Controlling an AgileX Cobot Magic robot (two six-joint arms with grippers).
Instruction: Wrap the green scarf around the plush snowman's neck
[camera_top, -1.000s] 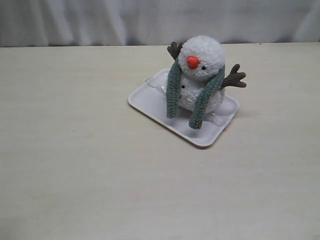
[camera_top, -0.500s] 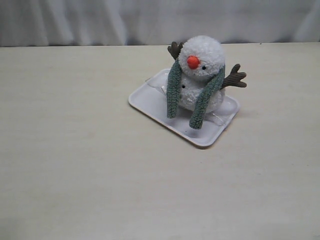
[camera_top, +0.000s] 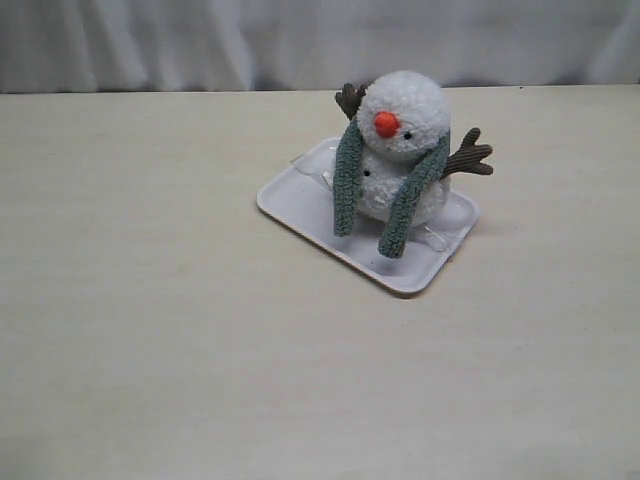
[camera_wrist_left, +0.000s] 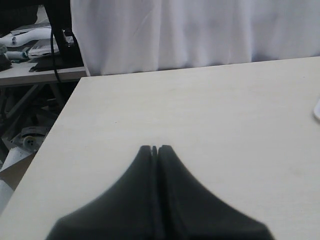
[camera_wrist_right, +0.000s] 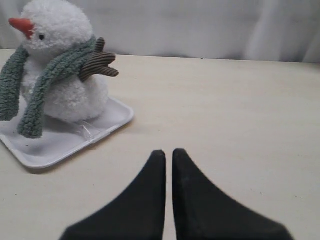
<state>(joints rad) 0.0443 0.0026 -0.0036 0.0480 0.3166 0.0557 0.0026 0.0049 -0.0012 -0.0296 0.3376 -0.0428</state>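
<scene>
The plush snowman (camera_top: 403, 110) sits upright on a white tray (camera_top: 300, 200) at the table's back middle. The green scarf (camera_top: 347, 180) lies round its neck, and both ends hang down its front onto the tray. The right wrist view shows the snowman (camera_wrist_right: 65, 90) and scarf (camera_wrist_right: 47, 82) from the side, well apart from my right gripper (camera_wrist_right: 168, 152), which is shut and holds nothing. My left gripper (camera_wrist_left: 155, 148) is shut and holds nothing over bare table; the snowman is out of its view. Neither gripper shows in the exterior view.
A white curtain (camera_top: 300, 40) hangs behind the table's far edge. In the left wrist view the table's side edge (camera_wrist_left: 60, 130) drops to cluttered floor, with a second table (camera_wrist_left: 40, 72) beyond. The tray (camera_wrist_right: 75, 142) stands near the right gripper's side.
</scene>
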